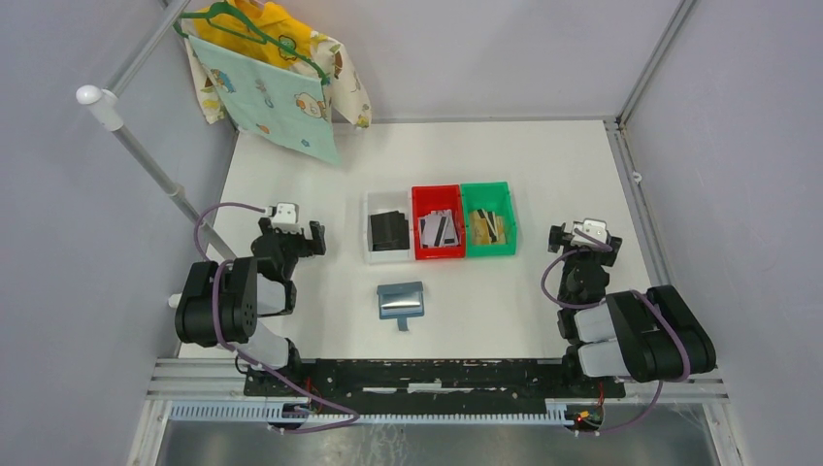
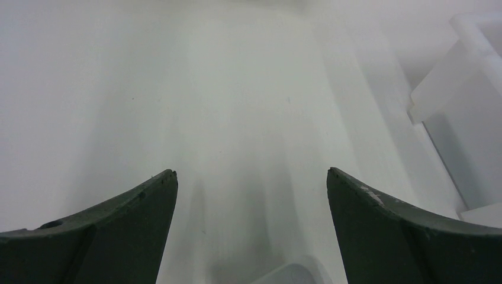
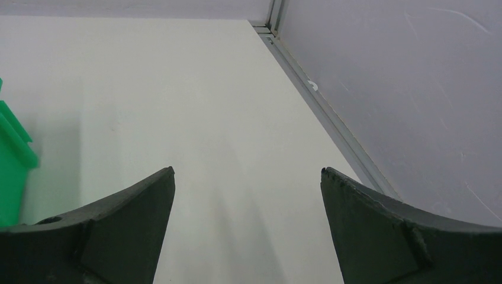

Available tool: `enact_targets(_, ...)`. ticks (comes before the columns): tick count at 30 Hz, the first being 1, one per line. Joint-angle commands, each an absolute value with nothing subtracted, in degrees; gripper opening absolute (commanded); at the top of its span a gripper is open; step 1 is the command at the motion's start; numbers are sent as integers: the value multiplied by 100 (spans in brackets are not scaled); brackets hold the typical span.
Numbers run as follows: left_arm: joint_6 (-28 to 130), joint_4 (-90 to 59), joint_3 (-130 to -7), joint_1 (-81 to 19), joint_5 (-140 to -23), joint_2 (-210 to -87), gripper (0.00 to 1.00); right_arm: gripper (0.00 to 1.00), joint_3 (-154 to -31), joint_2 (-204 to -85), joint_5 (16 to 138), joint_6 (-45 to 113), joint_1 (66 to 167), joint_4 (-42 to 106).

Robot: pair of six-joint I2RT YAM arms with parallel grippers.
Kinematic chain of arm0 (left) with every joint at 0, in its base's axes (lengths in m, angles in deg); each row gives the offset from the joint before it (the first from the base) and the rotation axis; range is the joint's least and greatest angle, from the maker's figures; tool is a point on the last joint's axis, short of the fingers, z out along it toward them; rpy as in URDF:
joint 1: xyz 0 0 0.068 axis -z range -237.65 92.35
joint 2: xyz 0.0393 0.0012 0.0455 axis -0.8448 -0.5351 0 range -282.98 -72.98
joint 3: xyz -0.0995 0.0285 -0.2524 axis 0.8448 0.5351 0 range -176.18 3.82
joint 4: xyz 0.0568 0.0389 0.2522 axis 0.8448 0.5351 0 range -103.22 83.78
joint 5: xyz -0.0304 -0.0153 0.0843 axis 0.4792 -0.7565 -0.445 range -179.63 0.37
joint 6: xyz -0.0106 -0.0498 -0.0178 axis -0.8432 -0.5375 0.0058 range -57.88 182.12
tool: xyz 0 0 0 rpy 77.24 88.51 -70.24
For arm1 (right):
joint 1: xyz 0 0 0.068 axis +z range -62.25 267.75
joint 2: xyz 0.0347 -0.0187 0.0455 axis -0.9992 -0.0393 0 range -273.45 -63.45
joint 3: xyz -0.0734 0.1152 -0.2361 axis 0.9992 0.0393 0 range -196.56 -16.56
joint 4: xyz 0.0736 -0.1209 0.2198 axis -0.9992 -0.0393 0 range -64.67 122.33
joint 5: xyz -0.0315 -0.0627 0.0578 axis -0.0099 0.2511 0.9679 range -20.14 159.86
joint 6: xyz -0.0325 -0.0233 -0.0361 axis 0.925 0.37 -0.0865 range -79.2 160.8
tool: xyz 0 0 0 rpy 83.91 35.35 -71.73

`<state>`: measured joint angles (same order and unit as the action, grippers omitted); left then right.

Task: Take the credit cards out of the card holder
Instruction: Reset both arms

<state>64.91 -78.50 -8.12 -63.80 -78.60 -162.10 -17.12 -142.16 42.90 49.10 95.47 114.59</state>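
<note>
The slate-blue card holder (image 1: 401, 300) lies on the white table in front of three bins, its strap tab pointing toward the arms. Black cards (image 1: 388, 231) lie in the white bin, white-grey cards (image 1: 439, 228) in the red bin, gold-tan cards (image 1: 488, 225) in the green bin. My left gripper (image 1: 312, 239) is open and empty to the left of the bins; its wrist view (image 2: 251, 174) shows bare table and, at the bottom edge, part of a rounded whitish-grey thing between the fingers. My right gripper (image 1: 555, 236) is open and empty to the right of the bins, with bare table between its fingers (image 3: 247, 171).
The white bin (image 1: 371, 225), red bin (image 1: 418, 223) and green bin (image 1: 510, 221) stand side by side mid-table. Patterned cloths hang on a green hanger (image 1: 254, 27) at the back left. A white pole (image 1: 146, 155) slants along the left side. Grey walls enclose the table.
</note>
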Motion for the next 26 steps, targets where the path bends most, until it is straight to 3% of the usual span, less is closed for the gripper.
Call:
enact_targets(1, 6290, -8370, -915, -6420, -7909, -16226, 100, 98, -1081, -14130, 4419, 4935, 9507, 11349)
enact_targets(26, 6294, -8395, -891, -6421, -7904, -16184, 100, 98, -1067, -14168, 4461, 5019, 9500, 11452)
